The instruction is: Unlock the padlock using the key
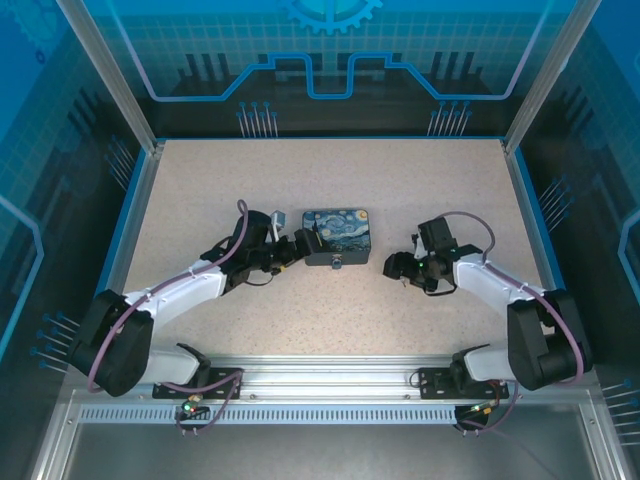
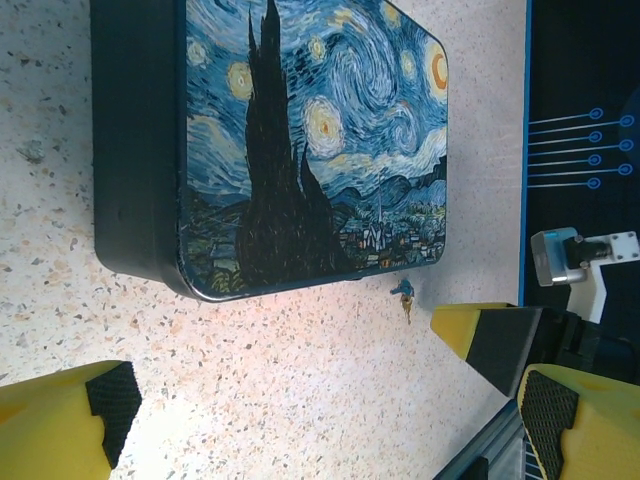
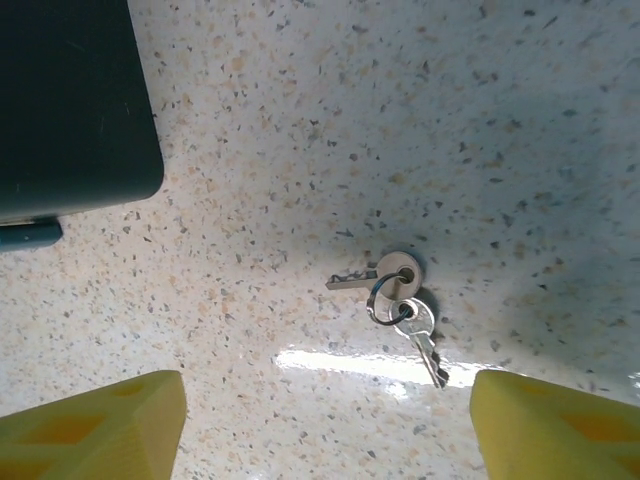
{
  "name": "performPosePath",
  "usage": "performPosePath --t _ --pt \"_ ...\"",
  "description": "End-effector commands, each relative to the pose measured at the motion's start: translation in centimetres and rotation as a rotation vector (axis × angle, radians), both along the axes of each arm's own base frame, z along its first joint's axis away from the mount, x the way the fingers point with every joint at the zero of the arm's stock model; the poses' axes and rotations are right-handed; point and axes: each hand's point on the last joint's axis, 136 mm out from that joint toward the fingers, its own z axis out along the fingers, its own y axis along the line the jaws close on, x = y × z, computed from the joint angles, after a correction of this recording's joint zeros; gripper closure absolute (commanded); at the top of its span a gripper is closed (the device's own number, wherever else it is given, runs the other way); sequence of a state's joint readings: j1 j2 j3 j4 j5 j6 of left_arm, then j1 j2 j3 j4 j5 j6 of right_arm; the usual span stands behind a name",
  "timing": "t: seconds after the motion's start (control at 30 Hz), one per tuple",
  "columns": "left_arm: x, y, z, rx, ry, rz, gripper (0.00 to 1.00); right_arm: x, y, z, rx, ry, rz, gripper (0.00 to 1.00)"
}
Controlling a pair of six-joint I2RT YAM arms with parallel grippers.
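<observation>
Key (image 3: 398, 288) loose just ahead of right tool (image 3: 330, 425), released, empty, left tool (image 2: 325, 410) released

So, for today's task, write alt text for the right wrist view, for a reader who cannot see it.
Two small silver keys on a ring lie flat on the speckled table. The yellow fingers of the open right gripper show at the bottom corners, and a corner of a dark box sits at upper left.

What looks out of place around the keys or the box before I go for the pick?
Nothing stands out. The two keys lie flat on the table, joined on their ring, below the right gripper, whose jaws stand open and hold nothing. The box sits flat with its lid down.
</observation>
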State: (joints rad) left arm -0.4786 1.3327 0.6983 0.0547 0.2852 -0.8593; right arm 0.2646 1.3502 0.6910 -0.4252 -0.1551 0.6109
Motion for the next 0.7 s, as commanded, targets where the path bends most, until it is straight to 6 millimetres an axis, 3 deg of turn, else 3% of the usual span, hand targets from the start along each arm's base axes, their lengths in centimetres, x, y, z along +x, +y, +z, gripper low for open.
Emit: performPosePath --t 0.0,0.07,0.27,0.67 --pt "0.0 -0.4 1.3 0.003 -0.011 -0.008 0.01 0.0 -0.9 0.3 -0.140 0.027 0.037 0.30" --pt "0.0 -0.3 1.5 0.008 -0.009 -0.005 0.01 0.1 -1.0 -0.1 -0.206 0.046 0.076 0.36" --pt "-0.2 -0.5 2.6 0.000 -0.037 -0.023 0.01 0.0 -0.9 -1.8 -0.334 0.091 0.156 0.40" --pt "-0.2 -0.6 4.3 -0.011 -0.086 -0.040 0.01 0.2 -0.9 -3.5 -0.365 0.124 0.177 0.52"
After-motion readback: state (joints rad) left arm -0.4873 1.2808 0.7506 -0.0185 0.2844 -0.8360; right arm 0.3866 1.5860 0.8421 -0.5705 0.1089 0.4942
